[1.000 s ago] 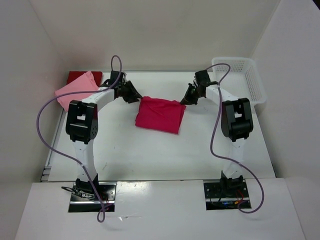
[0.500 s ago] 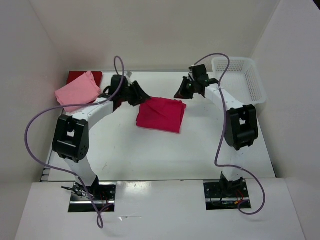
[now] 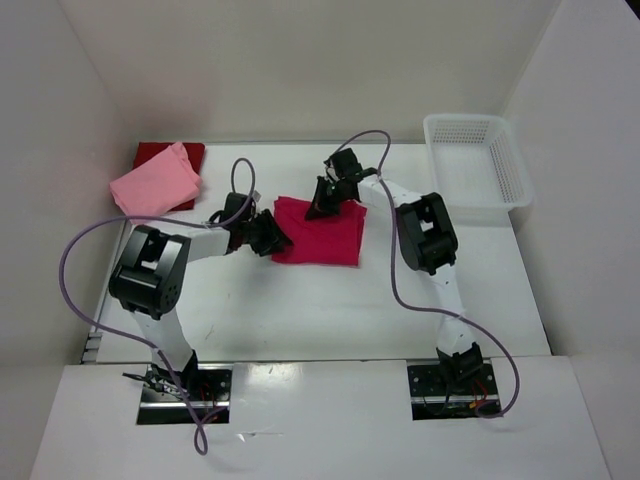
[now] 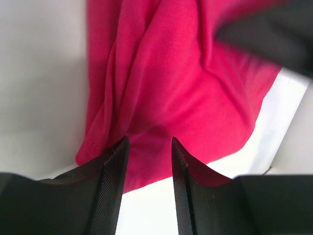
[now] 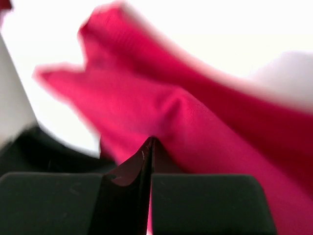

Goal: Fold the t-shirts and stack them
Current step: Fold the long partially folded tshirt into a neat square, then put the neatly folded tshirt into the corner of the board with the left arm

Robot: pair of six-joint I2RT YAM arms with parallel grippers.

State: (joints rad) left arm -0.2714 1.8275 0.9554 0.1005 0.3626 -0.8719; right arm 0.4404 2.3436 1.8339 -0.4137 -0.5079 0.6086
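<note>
The magenta-crimson t-shirt [image 3: 325, 235] lies folded mid-table. My left gripper [image 3: 278, 236] sits low at its left edge. In the left wrist view it [image 4: 149, 147] is open, and the shirt's hem [image 4: 171, 83] lies just ahead of and between the fingertips. My right gripper [image 3: 318, 208] is over the shirt's far left part. In the right wrist view it [image 5: 150, 139] is shut, its tips against the puckered cloth [image 5: 195, 127]; whether a fold is pinched I cannot tell. The light pink t-shirt [image 3: 155, 183] lies folded on the dark red t-shirt [image 3: 175, 152] at the far left.
A white mesh basket [image 3: 478, 170] stands at the far right corner. White walls close in the table on the left, back and right. Purple cables loop off both arms.
My right gripper swung left from the shirt's far right corner to its far left part. My left gripper opened wider and came down and towards me to the shirt's left edge.
</note>
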